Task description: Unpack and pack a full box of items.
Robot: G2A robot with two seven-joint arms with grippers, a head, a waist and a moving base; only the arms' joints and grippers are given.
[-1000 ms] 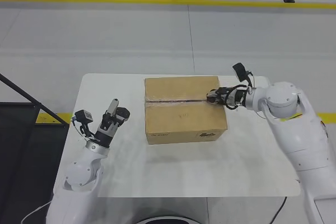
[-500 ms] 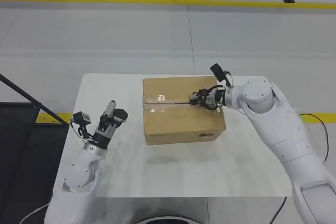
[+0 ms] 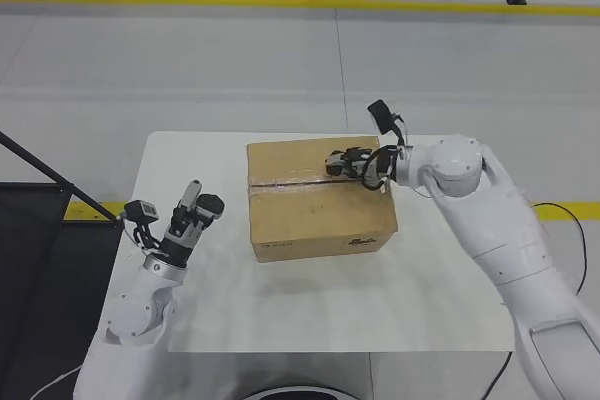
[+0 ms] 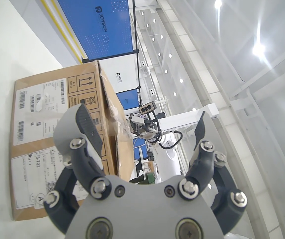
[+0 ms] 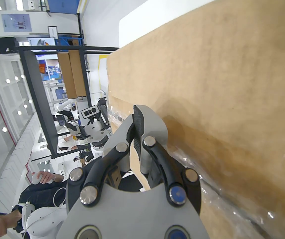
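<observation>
On top of the white rectangular table (image 3: 280,310), seen from above, the closed brown cardboard box (image 3: 320,205) sits near the middle. The right gripper (image 3: 338,163) rests on the box's taped top seam, and the left gripper (image 3: 197,203) hangs off to the box's side, apart from it. From the left wrist, the left gripper (image 4: 142,115) has its fingers spread wide around nothing, with the box (image 4: 40,125) beyond. From the right wrist, the right gripper (image 5: 135,123) has its pads pressed together above the box (image 5: 207,75), beside the crinkled clear tape (image 5: 219,195); whether it pinches tape I cannot tell.
</observation>
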